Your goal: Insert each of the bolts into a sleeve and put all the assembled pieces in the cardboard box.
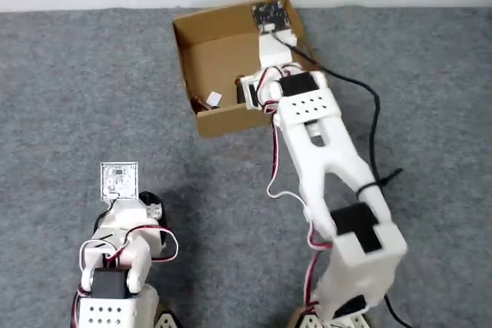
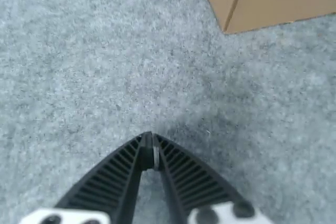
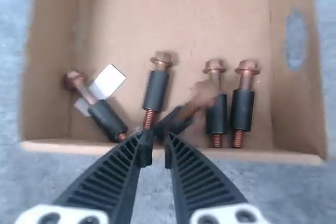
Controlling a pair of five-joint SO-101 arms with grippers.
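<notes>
My right claw (image 3: 156,148), ribbed black fingers slightly apart and empty, hangs over the brown cardboard box (image 3: 294,77) at twelve o'clock on the grey felt table (image 1: 61,97), where coppery hex-headed bolts (image 3: 163,59) lie in round black sleeves (image 3: 242,109), while my left claw (image 2: 149,153) sits pinched together at seven o'clock.

Nothing readable here tbh. The white tag (image 3: 108,81) under one bolt (image 3: 75,81) inside the cardboard box (image 3: 173,9) looks blank. The little patterned plate (image 1: 120,180) well away from the box is too tiny to make out.
</notes>
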